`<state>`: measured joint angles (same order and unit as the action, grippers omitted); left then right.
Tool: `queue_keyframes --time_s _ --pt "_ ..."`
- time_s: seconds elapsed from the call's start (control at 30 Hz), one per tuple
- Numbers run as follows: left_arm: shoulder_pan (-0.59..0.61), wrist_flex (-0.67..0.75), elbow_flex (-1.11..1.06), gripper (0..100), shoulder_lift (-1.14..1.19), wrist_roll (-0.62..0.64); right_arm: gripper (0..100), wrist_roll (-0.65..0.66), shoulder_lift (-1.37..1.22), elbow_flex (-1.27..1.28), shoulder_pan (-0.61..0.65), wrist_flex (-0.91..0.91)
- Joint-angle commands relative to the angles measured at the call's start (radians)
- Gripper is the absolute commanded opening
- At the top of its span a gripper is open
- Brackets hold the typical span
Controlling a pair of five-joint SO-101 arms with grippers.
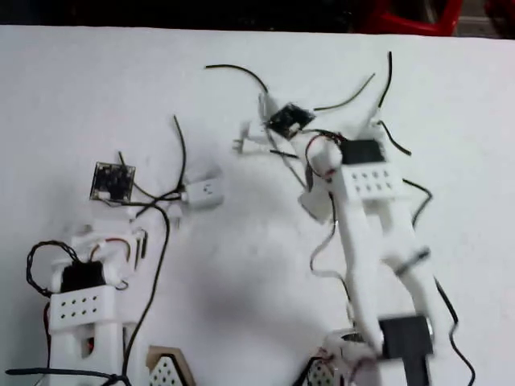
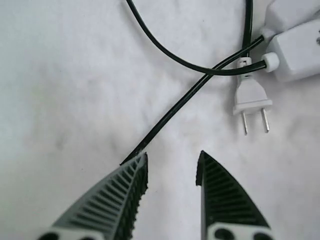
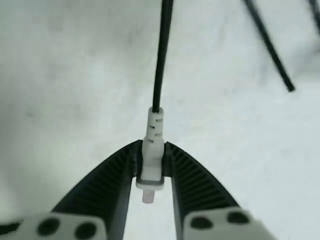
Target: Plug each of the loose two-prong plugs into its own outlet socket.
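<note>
So, got the right hand (image 3: 151, 150) clamped shut on a white plug (image 3: 150, 172), pinching its flat sides right at the fingertips, with the cord (image 3: 162, 50) running straight out ahead over the bench (image 3: 60, 75). Can't make out two clean prongs from the wrist view. Just seeing a stubby bit poking back between the fingers (image 3: 192, 180), so probably holding it prongs-backward.

Could go wrong right there. Pushing at a socket that way round would lead with the cord end, so would likely need a regrip first. Also not loving such a shallow pinch, since any insertion force could twist the plug or pop it out. Dragging that cord over the other loose ones might snag something too.

Pose-wise, got the right arm (image 1: 366, 241) stretched long across the bench in the high view, ending a bit farther up than the outlet (image 1: 203, 191) and apart from it.

Left hand (image 2: 172, 160) spread wide and empty, tilted down at the bench, one fingertip nearly on the cut end of a black cord (image 2: 175, 107). Just beyond, a second plug (image 2: 252, 97) lying flat with prongs aimed back toward that hand, right beside two white blocks (image 2: 295, 55), outlets by the look. Neither plug seated yet.
</note>
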<state>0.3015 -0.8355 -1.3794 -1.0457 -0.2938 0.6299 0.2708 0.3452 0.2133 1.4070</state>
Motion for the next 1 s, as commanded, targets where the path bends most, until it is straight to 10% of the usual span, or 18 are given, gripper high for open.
queue_keyframes --time_s 0.0,0.37,0.97 --pt "-0.027 -0.006 0.163 17 -0.022 0.061 1.7 -0.091 0.223 0.060 0.081 -0.061" --pt "-0.312 -0.063 0.402 17 -0.022 0.341 1.7 -0.353 0.625 0.270 0.395 -0.229" --pt "-0.705 -0.173 0.479 17 -0.208 0.242 1.7 -0.362 0.723 0.430 0.535 -0.329"
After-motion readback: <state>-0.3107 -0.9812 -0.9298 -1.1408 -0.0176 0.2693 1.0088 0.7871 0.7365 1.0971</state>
